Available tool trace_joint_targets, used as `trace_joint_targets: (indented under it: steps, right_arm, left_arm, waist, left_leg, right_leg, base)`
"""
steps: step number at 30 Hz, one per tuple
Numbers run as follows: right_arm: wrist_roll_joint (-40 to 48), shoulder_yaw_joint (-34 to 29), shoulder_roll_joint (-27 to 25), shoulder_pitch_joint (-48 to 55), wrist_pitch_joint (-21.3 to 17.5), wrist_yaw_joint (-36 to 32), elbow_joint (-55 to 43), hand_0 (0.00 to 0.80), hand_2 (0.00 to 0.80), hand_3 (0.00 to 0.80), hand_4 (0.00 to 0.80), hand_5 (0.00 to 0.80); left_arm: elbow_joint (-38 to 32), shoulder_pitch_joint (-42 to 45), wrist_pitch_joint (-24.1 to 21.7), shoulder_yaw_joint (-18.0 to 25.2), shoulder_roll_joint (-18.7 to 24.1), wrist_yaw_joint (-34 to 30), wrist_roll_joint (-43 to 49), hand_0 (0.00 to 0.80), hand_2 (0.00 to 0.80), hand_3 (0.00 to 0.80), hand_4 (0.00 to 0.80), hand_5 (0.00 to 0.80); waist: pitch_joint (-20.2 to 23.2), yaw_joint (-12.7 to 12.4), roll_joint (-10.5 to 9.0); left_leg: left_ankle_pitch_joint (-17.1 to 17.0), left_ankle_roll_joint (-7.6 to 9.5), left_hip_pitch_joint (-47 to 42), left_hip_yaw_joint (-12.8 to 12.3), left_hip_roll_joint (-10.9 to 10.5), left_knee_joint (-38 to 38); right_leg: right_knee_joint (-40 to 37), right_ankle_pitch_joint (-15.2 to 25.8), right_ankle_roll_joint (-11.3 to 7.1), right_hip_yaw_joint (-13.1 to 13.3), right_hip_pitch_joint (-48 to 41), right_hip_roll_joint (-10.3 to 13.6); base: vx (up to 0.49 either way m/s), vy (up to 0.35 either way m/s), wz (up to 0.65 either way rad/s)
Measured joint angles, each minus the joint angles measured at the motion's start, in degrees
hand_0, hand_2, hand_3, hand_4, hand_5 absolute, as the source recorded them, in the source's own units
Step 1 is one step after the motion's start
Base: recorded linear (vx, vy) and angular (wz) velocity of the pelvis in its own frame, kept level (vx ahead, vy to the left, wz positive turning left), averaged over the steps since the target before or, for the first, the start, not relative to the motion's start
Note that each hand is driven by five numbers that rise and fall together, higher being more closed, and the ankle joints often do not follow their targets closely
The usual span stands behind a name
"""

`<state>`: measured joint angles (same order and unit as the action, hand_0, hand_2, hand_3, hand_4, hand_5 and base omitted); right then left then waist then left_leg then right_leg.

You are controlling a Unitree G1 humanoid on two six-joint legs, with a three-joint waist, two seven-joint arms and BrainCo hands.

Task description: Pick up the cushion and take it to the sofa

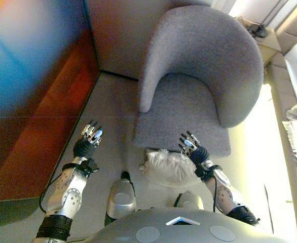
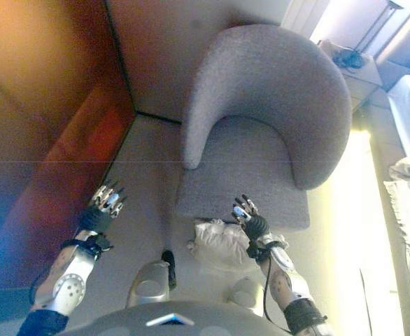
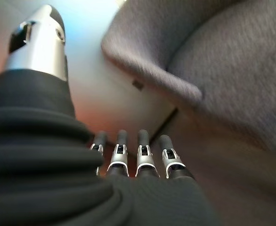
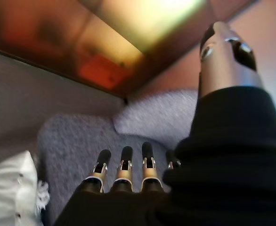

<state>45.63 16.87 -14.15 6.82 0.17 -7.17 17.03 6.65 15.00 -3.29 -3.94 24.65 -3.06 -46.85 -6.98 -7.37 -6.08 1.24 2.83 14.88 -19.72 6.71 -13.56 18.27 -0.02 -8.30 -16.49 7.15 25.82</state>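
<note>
1. White, crumpled fabric cushion (image 1: 166,167) lies on the pale carpeted floor (image 1: 113,111), touching the front edge of the grey upholstered tub armchair (image 1: 204,76); neither hand holds it.
2. Right hand (image 1: 191,148) hovers at the cushion's right end, over the meeting line of cushion and seat; its fingers are straight and spread, thumb apart, grasping nothing. In the right wrist view the cushion (image 4: 11,193) shows to one side of the fingers (image 4: 124,165), not between them.
3. Left hand (image 1: 89,137) hangs over bare floor, well apart from the cushion on the robot's left, fingers likewise extended and relaxed, empty.
4. Red-brown wooden panel (image 1: 32,136) bounds the floor on the robot's left; a light bedside cabinet (image 1: 265,38) stands beyond the chair.
5. Step in hand, as judged: the approach before the grasp. Done well, both hands would descend to opposite ends of the cushion and close together, because soft stuffing sags under a one-sided pinch.
6. Caution: the left hand has the longer path to cover; the right should avoid catching the seat edge when it curls.
</note>
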Motion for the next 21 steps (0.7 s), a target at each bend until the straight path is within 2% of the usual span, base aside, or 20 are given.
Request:
trace_joint_targets:
  steps: [3, 6, 7, 8, 9, 10, 11, 12, 13, 15, 17, 21]
  right_arm:
    - [0.0, 0.4, 0.5, -1.8, 0.0, 0.2, 0.1, 0.0, 0.0, 0.0, 0.0, 0.0]
    - [0.1, 0.0, 0.8, -2.5, -0.2, 0.2, 1.1, 0.0, 0.0, 0.0, 0.0, 0.0]
    - [0.1, -0.5, 1.7, -2.4, -0.2, 0.2, 1.3, 0.0, 0.0, 0.0, 0.0, 0.0]
    - [0.1, -0.4, 2.8, -2.5, -0.2, 0.0, 1.3, 0.0, 0.0, 0.0, 0.0, 0.0]
    - [0.1, -0.5, 3.3, -2.8, -0.1, 0.0, 1.4, 0.0, 0.0, 0.0, 0.0, 0.0]
    - [0.1, -0.6, 2.7, -2.7, 0.0, 0.0, 1.4, 0.0, 0.0, 0.0, 0.0, 0.0]
    - [0.1, -0.6, 1.9, -2.1, 0.0, 0.0, 1.2, 0.0, 0.0, 0.0, 0.0, 0.0]
    - [0.1, -0.5, 0.9, -1.8, 0.1, -0.1, 0.9, 0.0, 0.0, 0.0, 0.0, 0.0]
    - [0.1, -0.3, 0.0, -1.4, 0.2, -0.1, 0.8, 0.0, 0.0, 0.0, 0.0, 0.0]
    - [0.1, -0.5, -1.7, 0.2, 0.3, -0.3, 0.8, 0.0, 0.0, 0.0, 0.0, 0.0]
    - [-0.1, -0.2, -3.5, 0.9, 1.0, -0.7, 0.8, 0.0, 0.0, 0.0, 0.0, 0.0]
    - [-4.3, 0.0, -5.1, 0.6, 2.1, -0.5, 1.4, 0.0, 0.0, 0.0, 0.0, 0.0]
  left_arm:
    - [1.4, 0.5, -0.6, -0.9, 1.3, 0.5, -0.1, 0.0, 0.0, 0.0, 0.0, 0.0]
    - [1.4, -0.1, -1.0, -0.7, 2.8, 0.2, -0.2, 0.0, 0.0, 0.0, 0.0, 0.0]
    - [1.1, -0.6, -1.0, -0.4, 4.4, 0.0, -0.1, 0.0, 0.0, 0.0, 0.0, 0.0]
    - [1.1, -0.7, -1.0, 0.4, 6.5, -0.5, -0.1, 0.0, 0.0, 0.0, 0.0, 0.0]
    - [1.9, -1.0, -0.8, 1.4, 7.3, -0.7, -0.1, 0.0, 0.0, 0.0, 0.0, 0.0]
    - [2.1, -1.2, -0.6, 1.5, 6.5, -0.8, 0.0, 0.0, 0.0, 0.0, 0.0, 0.0]
    - [1.8, -0.7, -0.4, 1.3, 5.5, -1.1, 0.0, 0.0, 0.0, 0.0, 0.0, 0.0]
    - [1.7, 0.2, -0.2, 1.3, 4.2, -1.4, 0.0, 0.0, 0.0, 0.0, 0.0, 0.0]
    - [1.6, 1.0, -0.1, 1.4, 3.1, -1.6, 0.0, 0.0, 0.0, 0.0, 0.0, 0.0]
    - [1.6, 1.6, 0.2, 1.2, 1.3, -1.9, 0.0, 0.0, 0.0, 0.0, 0.0, 0.0]
    - [1.7, 1.6, 0.2, 1.2, 0.1, -2.0, 0.0, 0.0, 0.0, 0.0, 0.0, 0.0]
    - [2.0, 1.8, 0.4, 1.2, -1.8, -1.9, -0.3, 0.0, 0.0, 0.0, 0.0, 0.0]
  waist:
    - [-1.0, -0.1, -1.05]
    - [-1.9, 0.0, -1.98]
    - [-2.5, 0.2, -3.38]
    - [-3.2, 0.1, -5.74]
    - [-4.0, 0.2, -6.54]
    - [-4.9, 0.3, -4.92]
    - [-5.2, 0.1, -3.78]
    - [-5.4, 0.2, -1.99]
    - [-5.4, 0.2, -0.54]
    - [-4.6, 2.0, 1.52]
    - [-3.3, 2.3, 3.33]
    - [-2.5, 4.8, 4.28]
  left_leg:
    - [-0.7, -1.22, 1.2, 0.1, 0.8, -0.1]
    - [-2.7, -4.46, 3.5, 2.9, 3.3, 0.0]
    - [-3.6, -6.0, 4.2, 4.0, 3.5, -0.4]
    - [-4.4, -7.13, 5.0, 4.7, 3.6, -2.0]
    - [-4.2, -8.5, 6.3, 6.2, 4.7, -4.2]
    - [-3.6, -10.39, 6.9, 8.7, 7.2, -5.2]
    - [-2.3, -12.24, 7.0, 10.8, 8.3, -6.0]
    - [-1.9, -12.79, 7.0, 13.2, 9.3, -6.0]
    - [-1.9, -12.92, 6.5, 14.6, 10.2, -5.8]
    - [-1.9, -13.03, 5.5, 15.3, 11.7, -5.1]
    - [-3.4, -13.58, 3.5, 15.3, 12.8, -2.9]
    - [-5.9, -15.15, -1.3, 15.2, 11.7, 2.9]
  right_leg:
    - [-9.6, 2.9, -2.11, 0.2, -1.9, 2.0]
    - [-13.2, 3.1, -2.55, 0.1, -3.0, 1.3]
    - [-14.7, 1.8, -1.06, 0.0, -3.9, 1.1]
    - [-16.4, -1.3, 1.39, -0.2, -4.9, 1.3]
    - [-17.4, 0.3, -3.77, 0.0, -5.9, 0.9]
    - [-16.5, 1.8, -5.68, -0.6, -5.8, -1.3]
    - [-16.3, 1.8, -5.73, -0.9, -5.4, -2.8]
    - [-16.2, 1.9, -5.73, -0.9, -5.6, -4.3]
    - [-15.6, 3.1, -5.94, -0.8, -5.8, -5.2]
    - [-15.3, 2.7, -5.82, -0.3, -6.9, -6.8]
    - [-15.3, 1.9, -5.84, 0.8, -7.3, -8.7]
    - [-14.4, -0.9, -6.14, 5.2, -8.5, -9.0]
  base:
    - [0.029, -0.26, -0.1]
    - [0.111, -0.283, 0.12]
    - [0.089, -0.273, 0.21]
    - [0.091, -0.305, 0.18]
    - [0.085, -0.308, 0.1]
    - [0.081, -0.267, -0.07]
    - [0.098, -0.282, -0.31]
    - [0.104, -0.3, -0.49]
    - [0.091, -0.298, -0.33]
    - [0.086, -0.234, -0.03]
    - [0.091, -0.115, -0.14]
    - [0.102, -0.02, 0.06]
